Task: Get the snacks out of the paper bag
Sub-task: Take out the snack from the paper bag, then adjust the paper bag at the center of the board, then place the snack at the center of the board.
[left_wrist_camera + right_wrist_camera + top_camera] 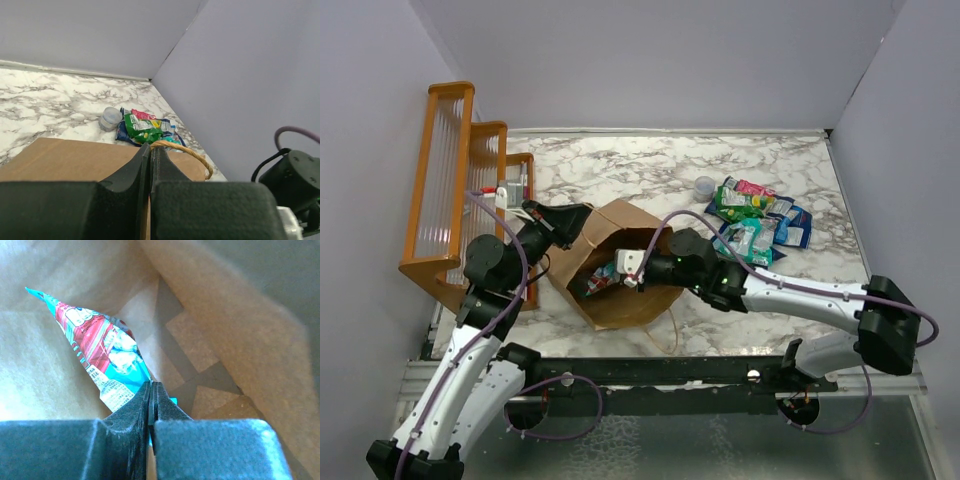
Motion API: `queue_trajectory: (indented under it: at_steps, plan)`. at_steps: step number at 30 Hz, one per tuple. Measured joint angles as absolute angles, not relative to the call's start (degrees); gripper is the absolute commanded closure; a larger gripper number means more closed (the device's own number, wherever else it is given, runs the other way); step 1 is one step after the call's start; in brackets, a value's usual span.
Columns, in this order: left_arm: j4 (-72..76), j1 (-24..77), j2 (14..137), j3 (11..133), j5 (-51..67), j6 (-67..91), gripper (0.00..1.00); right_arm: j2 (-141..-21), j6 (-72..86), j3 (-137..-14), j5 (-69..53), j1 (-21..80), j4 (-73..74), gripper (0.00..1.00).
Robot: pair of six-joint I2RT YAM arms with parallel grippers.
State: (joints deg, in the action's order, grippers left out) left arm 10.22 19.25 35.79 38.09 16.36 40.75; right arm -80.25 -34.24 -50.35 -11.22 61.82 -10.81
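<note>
At the near edge of a white-and-grey marble table (620, 160), walled in by plain pale lilac panels, two arms work a tall brown kraft paper bag (620, 308) at centre. The bag appears to lie tipped over, its long axis running left to right and its mouth gaping up and toward the right arm. The right end effector (151, 390) is deep inside, clenched on the lower end of a red-and-teal foil snack packet (107, 357). The packet's long axis runs diagonally away from the fingers, its pointed corner aimed at the bag's inner wall. The left end effector (151, 149) is pinched tight on the bag's twisted handle. Farther right lies a heap of green, blue and pink foil snack packets (755, 215), with a small clear round plastic cup (704, 185) just beside it. An orange wooden rack (450, 180) stands at far left.
</note>
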Motion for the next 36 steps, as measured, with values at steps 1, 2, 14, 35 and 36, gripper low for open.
queue_trajectory:
  at_steps: [1,2,14,35,36]
  plan:
    - [10.17,19.25,36.10,38.09,16.36,40.75,1.00,-79.13,-33.67,-50.68,-11.66,61.82,-10.46,0.99]
    - [10.02,19.25,36.25,38.09,16.29,40.75,1.00,-78.41,-33.26,-50.85,-11.94,61.82,-10.20,0.99]
    - [2.04,19.25,36.82,40.80,8.84,40.25,1.00,-64.64,-31.77,-56.07,-12.23,61.82,-2.70,0.99]
    - [1.06,19.25,47.86,54.74,7.60,39.83,1.00,-62.48,-38.33,-67.81,24.01,53.15,-14.24,0.99]
    - [1.85,19.25,48.53,55.48,8.19,40.25,1.00,-63.05,-35.77,-67.33,23.88,49.58,-13.58,0.99]
